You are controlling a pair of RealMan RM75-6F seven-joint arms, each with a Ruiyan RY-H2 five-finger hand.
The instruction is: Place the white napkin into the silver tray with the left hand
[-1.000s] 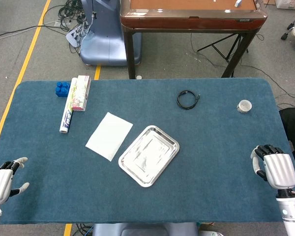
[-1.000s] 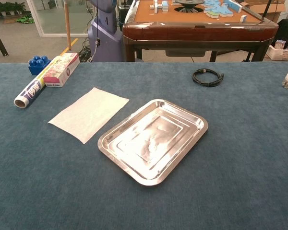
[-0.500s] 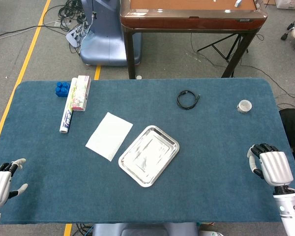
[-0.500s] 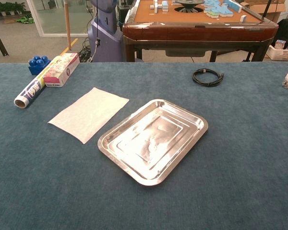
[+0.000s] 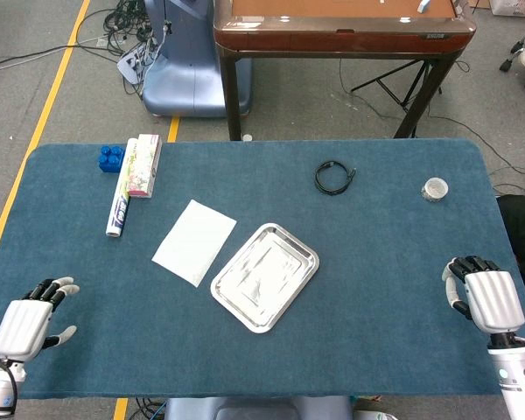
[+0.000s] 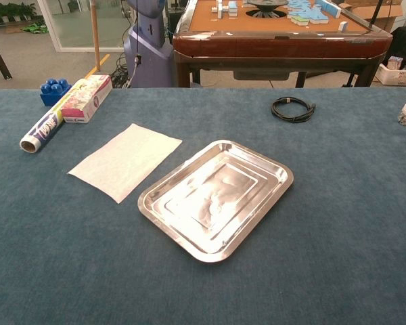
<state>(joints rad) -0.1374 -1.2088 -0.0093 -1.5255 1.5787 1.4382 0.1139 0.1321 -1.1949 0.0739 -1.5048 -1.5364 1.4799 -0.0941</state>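
Blue cloth table (image 5: 376, 262), grey floor (cables), left robot hand (image 5: 26, 325) spread, holding nothing

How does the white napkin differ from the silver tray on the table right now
The white napkin is matte, flat paper; the silver tray is shiny metal with a raised rim. The napkin lies left of the tray, nearer the left hand. In the chest view the tray looks larger. Both lie flat on the blue table, untouched, close beside each other; whether their edges touch is unclear.

Bright, even indoor light from overhead; shadows faint and soft. Both views sharp, no motion blur. Mottled glare on the silver tray (image 6: 216, 198). Table edges bow slightly in head view.
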